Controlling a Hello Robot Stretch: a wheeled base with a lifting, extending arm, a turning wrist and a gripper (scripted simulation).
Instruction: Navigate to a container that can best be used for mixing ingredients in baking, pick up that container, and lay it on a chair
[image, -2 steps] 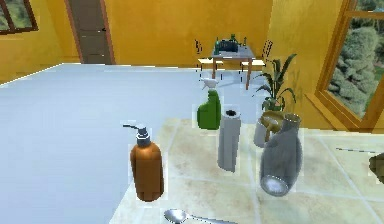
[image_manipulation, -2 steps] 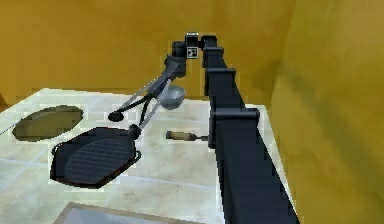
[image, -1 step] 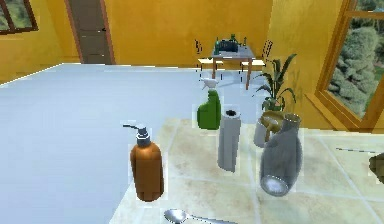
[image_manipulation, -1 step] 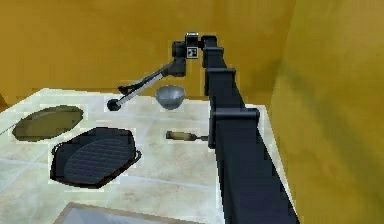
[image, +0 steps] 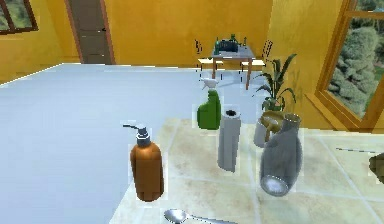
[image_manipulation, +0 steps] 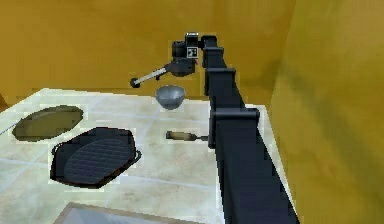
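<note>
Home kitchen, tiled countertop (image: 330, 168), soap pump (image: 147, 168), paper roll (image: 230, 140), seemingly dining table (image: 225, 63) beyond

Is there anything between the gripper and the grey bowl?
Nothing visible does. The gripper shows just above the round grey metal bowl in the picture; contact cannot be told. The small brown utensil lies apart, off that line.

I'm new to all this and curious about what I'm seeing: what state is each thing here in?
Door: shut.
Pump bottle: upright.
Spray bottle: upright.
Paper towel roll: standing on end.
Bowl: mouth up, by the gripper; whether held, cannot tell.
Small brown thing: lying on its side.
</note>
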